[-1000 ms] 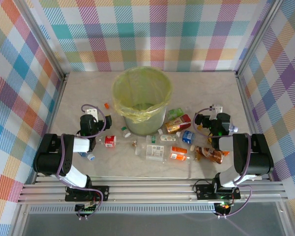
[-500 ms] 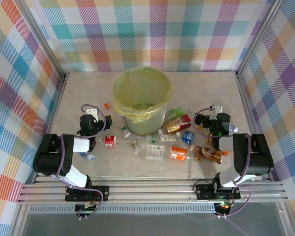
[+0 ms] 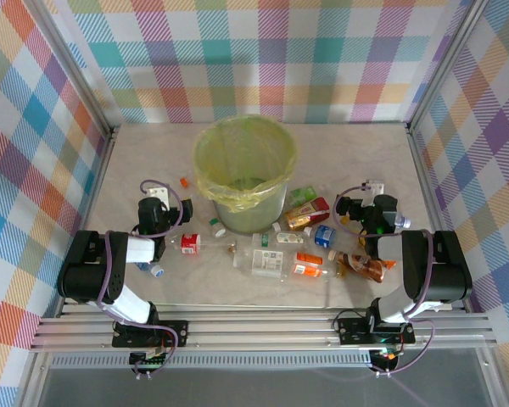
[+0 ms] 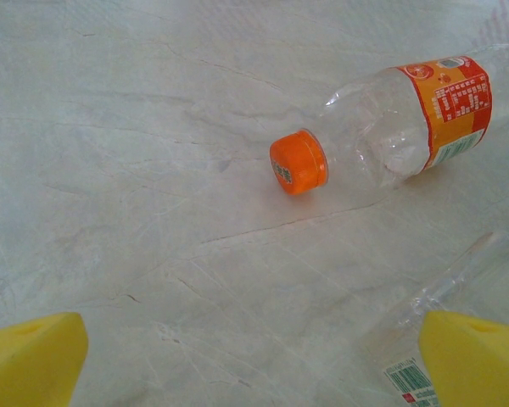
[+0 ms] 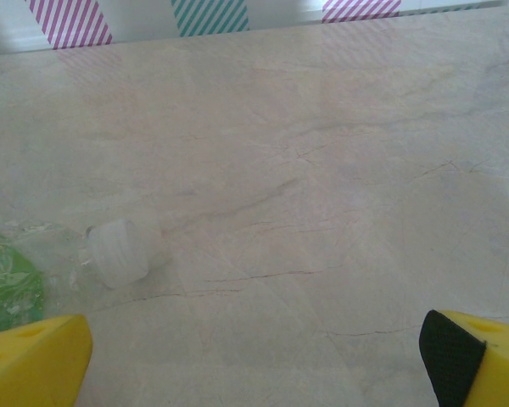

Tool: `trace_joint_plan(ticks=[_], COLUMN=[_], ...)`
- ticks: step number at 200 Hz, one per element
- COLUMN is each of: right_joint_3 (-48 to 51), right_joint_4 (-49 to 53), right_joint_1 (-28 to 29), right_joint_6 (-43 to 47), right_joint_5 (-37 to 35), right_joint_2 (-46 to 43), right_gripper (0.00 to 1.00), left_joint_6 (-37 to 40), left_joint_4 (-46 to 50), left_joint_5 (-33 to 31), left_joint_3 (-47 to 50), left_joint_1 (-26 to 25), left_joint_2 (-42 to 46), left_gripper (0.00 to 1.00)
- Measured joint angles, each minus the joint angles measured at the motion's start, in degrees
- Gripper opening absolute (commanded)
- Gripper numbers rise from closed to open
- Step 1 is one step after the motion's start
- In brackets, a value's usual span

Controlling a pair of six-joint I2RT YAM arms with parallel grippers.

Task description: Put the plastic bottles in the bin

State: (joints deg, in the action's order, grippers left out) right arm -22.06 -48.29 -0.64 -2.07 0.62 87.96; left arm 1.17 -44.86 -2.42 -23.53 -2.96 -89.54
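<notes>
Marbled table (image 3: pixel 136 161) inside plaid walls (image 3: pixel 280 59): bottles (image 3: pixel 267 261) strewn before bin (image 3: pixel 263 203).
From above: bin upright mid-table, bottles lying on the table just beside it and on its near side. Left wrist: left gripper (image 4: pixel 254 360) low over table, jaws wide, holding nothing; orange-capped bottle (image 4: pixel 407 127) lying ahead, apart from both fingers; clear bottle (image 4: pixel 458 288) by one finger, possibly touching, too blurred to tell. Right wrist: right gripper (image 5: pixel 254 360) likewise wide, holding nothing; white-capped bottle (image 5: pixel 110 252) lying ahead left, green label at frame's edge.
</notes>
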Motion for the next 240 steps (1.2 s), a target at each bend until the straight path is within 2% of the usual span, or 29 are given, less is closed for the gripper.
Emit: trace_joint_plan(ticks=[54, 104, 140, 195, 221, 240], right_joint_3=[-2.1, -3.7, -4.7, -6.9, -7.8, -8.9], right_joint_4=[3.9, 10.1, 16.0, 25.9, 30.0, 33.0], right_joint_1=[0.0, 0.0, 0.0, 0.0, 0.0, 0.0], right_joint_6=[0.0, -0.2, -0.5, -2.0, -2.4, -2.9], right_joint_5=[0.0, -1.4, -4.1, -7.9, -9.0, -9.2], right_joint_2=[-0.3, -4.9, -10.7, -20.1, -22.2, -22.5], right_gripper=[1.00, 1.00, 1.00, 1.00, 1.00, 1.00], left_joint_6=[0.0, -1.8, -8.7, -26.7, -34.1, -37.4], left_joint_4=[3.8, 13.7, 28.6, 60.9, 73.7, 79.1], left_joint_5=[-0.3, -3.6, -8.5, -17.2, -17.7, -16.5], left_joint_3=[-0.4, -1.7, -6.6, -13.3, -13.2, -12.2], left_joint_1=[0.0, 0.0, 0.0, 0.0, 0.0, 0.0], left_joint_2=[3.3, 17.3, 29.3, 47.3, 51.5, 51.8], left_gripper=[1.00, 1.00, 1.00, 1.00, 1.00, 1.00])
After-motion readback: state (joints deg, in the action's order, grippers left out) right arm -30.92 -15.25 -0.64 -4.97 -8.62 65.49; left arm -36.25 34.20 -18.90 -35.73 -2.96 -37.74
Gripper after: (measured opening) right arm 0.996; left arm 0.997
